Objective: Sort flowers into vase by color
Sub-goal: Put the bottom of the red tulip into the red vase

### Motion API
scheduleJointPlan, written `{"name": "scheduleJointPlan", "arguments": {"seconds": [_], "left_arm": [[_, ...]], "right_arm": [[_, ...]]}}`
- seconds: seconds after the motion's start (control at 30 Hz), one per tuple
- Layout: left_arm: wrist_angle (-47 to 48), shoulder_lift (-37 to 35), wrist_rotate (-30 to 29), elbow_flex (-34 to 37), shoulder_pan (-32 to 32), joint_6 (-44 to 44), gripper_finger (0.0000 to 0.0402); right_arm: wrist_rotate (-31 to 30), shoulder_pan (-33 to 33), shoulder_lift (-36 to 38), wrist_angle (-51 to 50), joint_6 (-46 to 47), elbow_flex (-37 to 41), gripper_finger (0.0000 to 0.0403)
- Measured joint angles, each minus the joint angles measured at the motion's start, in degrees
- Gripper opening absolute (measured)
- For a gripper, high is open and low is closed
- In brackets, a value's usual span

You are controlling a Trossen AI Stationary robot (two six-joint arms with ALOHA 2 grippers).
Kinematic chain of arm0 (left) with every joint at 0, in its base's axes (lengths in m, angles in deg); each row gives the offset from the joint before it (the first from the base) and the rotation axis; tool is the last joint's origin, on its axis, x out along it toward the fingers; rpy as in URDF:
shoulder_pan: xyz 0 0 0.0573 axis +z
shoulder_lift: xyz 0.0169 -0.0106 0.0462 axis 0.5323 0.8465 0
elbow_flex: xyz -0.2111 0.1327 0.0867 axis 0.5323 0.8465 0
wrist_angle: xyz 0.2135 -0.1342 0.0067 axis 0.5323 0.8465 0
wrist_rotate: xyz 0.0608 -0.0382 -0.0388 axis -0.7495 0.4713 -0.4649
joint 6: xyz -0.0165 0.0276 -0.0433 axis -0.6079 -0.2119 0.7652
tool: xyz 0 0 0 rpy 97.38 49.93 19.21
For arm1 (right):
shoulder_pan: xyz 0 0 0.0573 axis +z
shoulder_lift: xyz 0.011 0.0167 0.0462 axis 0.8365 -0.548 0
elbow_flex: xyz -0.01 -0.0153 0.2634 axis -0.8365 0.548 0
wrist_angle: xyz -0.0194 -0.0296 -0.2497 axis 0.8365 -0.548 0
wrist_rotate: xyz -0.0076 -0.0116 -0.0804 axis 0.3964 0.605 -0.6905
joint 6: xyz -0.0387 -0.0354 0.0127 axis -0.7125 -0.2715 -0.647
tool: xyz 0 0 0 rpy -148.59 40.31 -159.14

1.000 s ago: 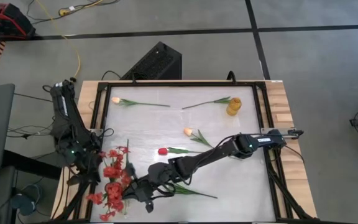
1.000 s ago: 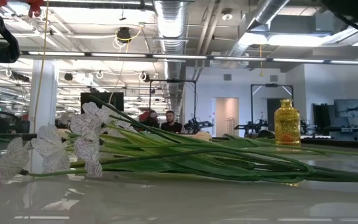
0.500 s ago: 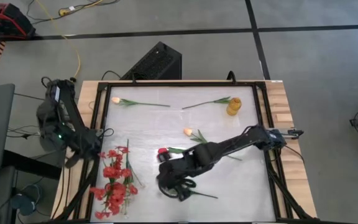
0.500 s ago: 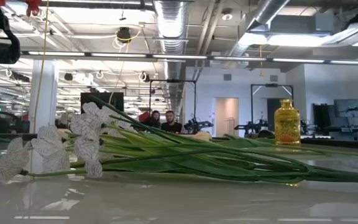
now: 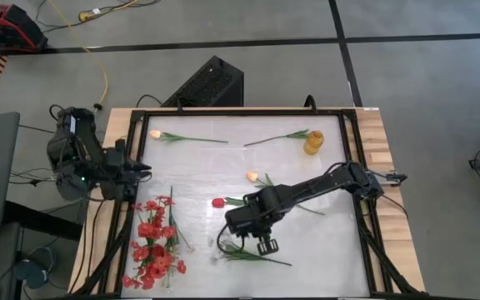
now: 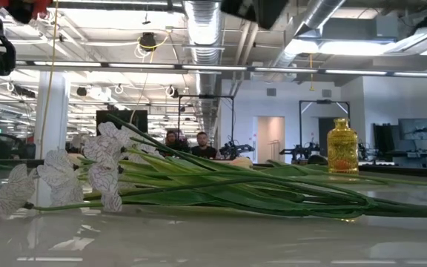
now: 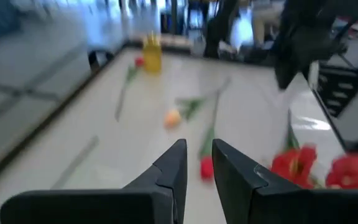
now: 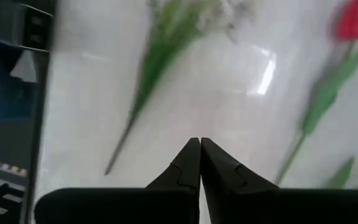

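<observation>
A red blossom cluster (image 5: pixel 152 246) lies flat near the table's left near corner. A red tulip (image 5: pixel 217 202) and a peach tulip (image 5: pixel 252 176) lie mid-table. Another peach tulip and another red one lie along the far edge (image 5: pixel 155 133), the red one with its blossom (image 5: pixel 304 133) beside the yellow vase (image 5: pixel 313 143). A white spray (image 5: pixel 248 254) lies at the near edge; it fills the low view (image 6: pixel 73 170). My right gripper (image 5: pixel 263 247) hovers over the spray, shut and empty (image 8: pixel 199 144). My left gripper (image 5: pixel 144 171) is at the left edge, open a little and empty (image 7: pixel 196 155).
Black frame rails (image 5: pixel 132 158) border the table's left and right sides. The yellow vase stands upright at the far right (image 6: pixel 342 146). Bare white tabletop (image 5: pixel 198 162) lies between the far tulips and the middle ones. People sit in the room beyond the table (image 6: pixel 187 142).
My right gripper has pulled away from the red cluster and swung toward the table's right, ending over the white spray. My left arm has drawn back from the red cluster toward the far edge. The red cluster stays on the table.
</observation>
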State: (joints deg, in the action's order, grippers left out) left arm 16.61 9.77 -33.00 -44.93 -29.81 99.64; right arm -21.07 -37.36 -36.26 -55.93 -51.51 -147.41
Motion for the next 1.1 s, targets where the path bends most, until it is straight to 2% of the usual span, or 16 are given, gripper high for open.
{"name": "scheduleJointPlan", "arguments": {"seconds": [0.13,0.23,0.43,0.53,0.77,0.97,1.1], "left_arm": [[-10.03,1.47,-3.79,1.14,2.42,-12.98,0.0064],[-12.85,2.51,-4.71,1.14,5.6,-16.75,0.0064],[-19.53,6.18,1.07,1.14,12.92,-23.81,0.0064],[-24.72,8.56,6.57,1.16,17.23,-29.94,0.0064],[-36.51,13.08,25.93,1.18,29.49,-45.81,0.0064],[-38.49,14.11,39.21,1.18,40.25,-48.3,0.0064],[-43.37,14.17,48.02,1.18,44.85,-50.14,0.0064]], "right_arm": [[-2.18,-2.15,3.44,6.06,2.28,10.33,0.0047],[-3.79,-4.33,6.29,10.9,2.96,18.09,0.0056],[-5.46,-8.56,8.39,17.36,2.42,29.13,0.0096],[-5.8,-10.11,8.04,20.69,1.1,32.67,0.0129],[-5.73,-12.28,7.73,27.06,-0.33,37.85,0.0193],[-5.68,-11.99,7.69,30.67,-0.14,40.8,0.0192],[-5.59,-11.37,7.69,34.75,-0.35,43.59,0.0179]]}}
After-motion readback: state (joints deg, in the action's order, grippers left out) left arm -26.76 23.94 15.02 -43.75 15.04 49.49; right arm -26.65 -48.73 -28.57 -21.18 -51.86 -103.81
